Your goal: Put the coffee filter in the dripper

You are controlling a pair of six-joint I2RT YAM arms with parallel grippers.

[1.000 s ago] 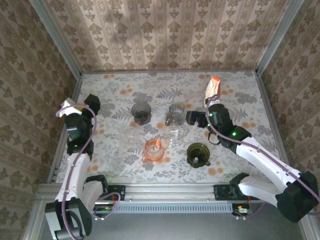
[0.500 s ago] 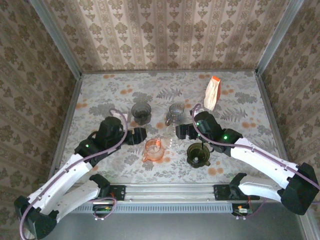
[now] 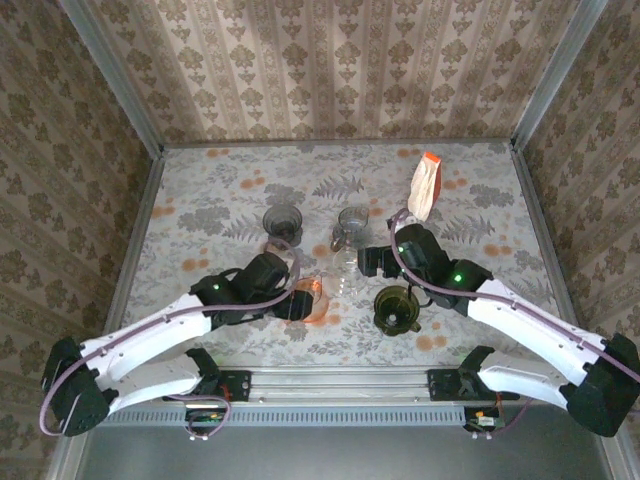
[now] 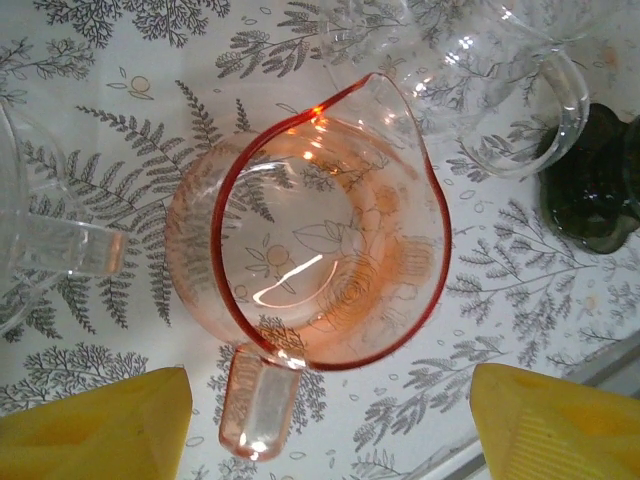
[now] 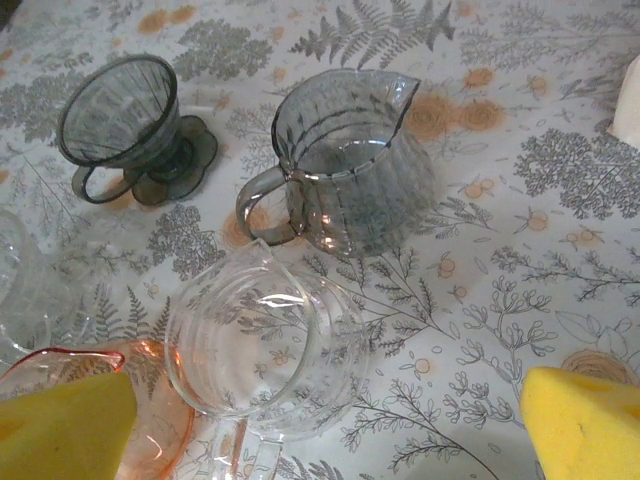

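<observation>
Two robot arms over glassware on a fern-printed tabletop (image 3: 200, 190).
Left tool (image 3: 296, 300), pads apart, hovers over a rounded pink glass jug (image 4: 310, 260); smoky fluted dripper (image 3: 283, 224) behind; right tool (image 3: 368, 262) wide apart; white filter pouch (image 3: 424, 186) back right.

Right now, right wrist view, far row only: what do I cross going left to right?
grey dripper → grey pitcher → white bag, cut off by the right edge. The clear pitcher is left out: it sits nearer and overlaps the grey pitcher's span.
</observation>
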